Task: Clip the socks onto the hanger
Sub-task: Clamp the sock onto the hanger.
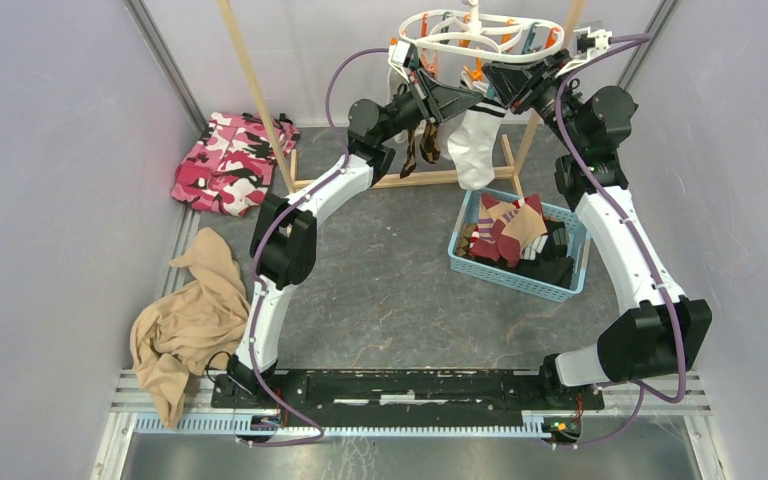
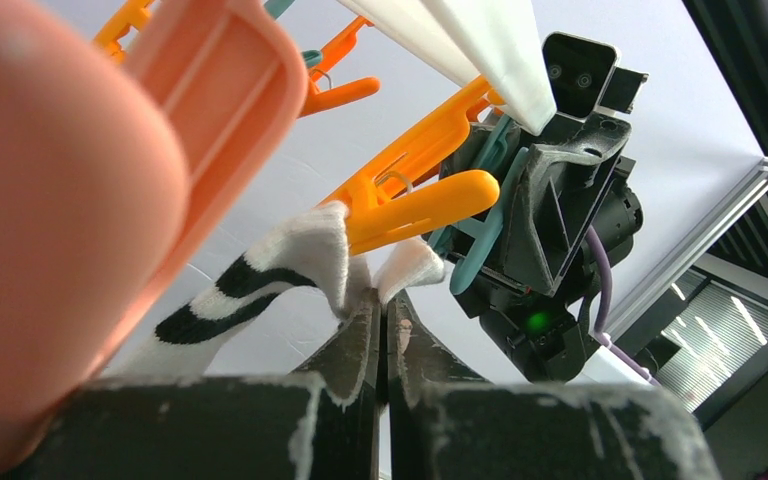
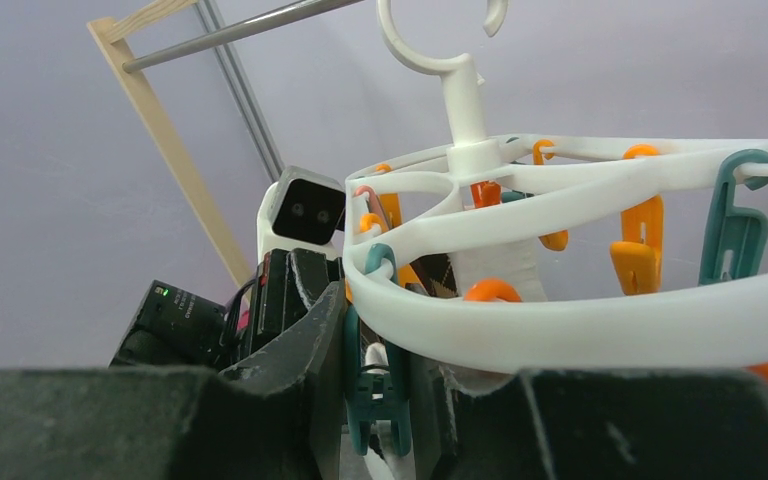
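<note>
Left wrist: left pincer (image 2: 385, 305) apparently nips soft striped sock (image 2: 260, 278).

No legible text, labels, brand marks or numbers in any view. Hanger (image 3: 560, 330) and basket (image 1: 518, 284) surfaces look plain. Anything finer is too small to resolve.

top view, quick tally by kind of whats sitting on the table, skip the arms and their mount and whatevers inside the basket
pink camouflage cloth: 1
tan garment: 1
blue basket: 1
wooden rack: 1
total: 4
</note>
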`<state>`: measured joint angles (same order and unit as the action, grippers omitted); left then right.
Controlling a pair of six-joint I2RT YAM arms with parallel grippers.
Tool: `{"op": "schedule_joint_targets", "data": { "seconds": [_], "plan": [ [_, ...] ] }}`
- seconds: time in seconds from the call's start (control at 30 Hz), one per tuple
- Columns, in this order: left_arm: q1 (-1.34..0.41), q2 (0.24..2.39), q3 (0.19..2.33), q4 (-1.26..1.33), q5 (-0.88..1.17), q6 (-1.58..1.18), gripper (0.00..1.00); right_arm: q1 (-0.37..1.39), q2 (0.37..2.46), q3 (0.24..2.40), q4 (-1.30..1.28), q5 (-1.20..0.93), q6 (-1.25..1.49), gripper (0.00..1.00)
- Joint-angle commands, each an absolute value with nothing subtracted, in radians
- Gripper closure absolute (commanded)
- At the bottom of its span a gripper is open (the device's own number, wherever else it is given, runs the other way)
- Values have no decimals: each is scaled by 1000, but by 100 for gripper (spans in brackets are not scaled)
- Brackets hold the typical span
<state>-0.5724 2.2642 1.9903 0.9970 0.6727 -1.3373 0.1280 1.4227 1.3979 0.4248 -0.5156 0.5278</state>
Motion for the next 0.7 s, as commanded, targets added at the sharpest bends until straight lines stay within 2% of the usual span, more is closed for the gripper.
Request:
{"op": "schedule_joint_targets", "data": {
  "seconds": [0.0, 0.53, 0.67],
  "plan": [
    [-569, 2262, 2036, 1041, 657, -1365, 98, 125, 1412, 1406, 471, -527, 536, 99],
    [-571, 2251, 2033, 1101, 671, -1411, 98, 125, 1419, 1421, 432, -513, 496, 99],
    [-574, 2254, 2033, 1103, 672, -1417, 98, 125, 1419, 1421, 436, -517, 499, 96]
  ]
}}
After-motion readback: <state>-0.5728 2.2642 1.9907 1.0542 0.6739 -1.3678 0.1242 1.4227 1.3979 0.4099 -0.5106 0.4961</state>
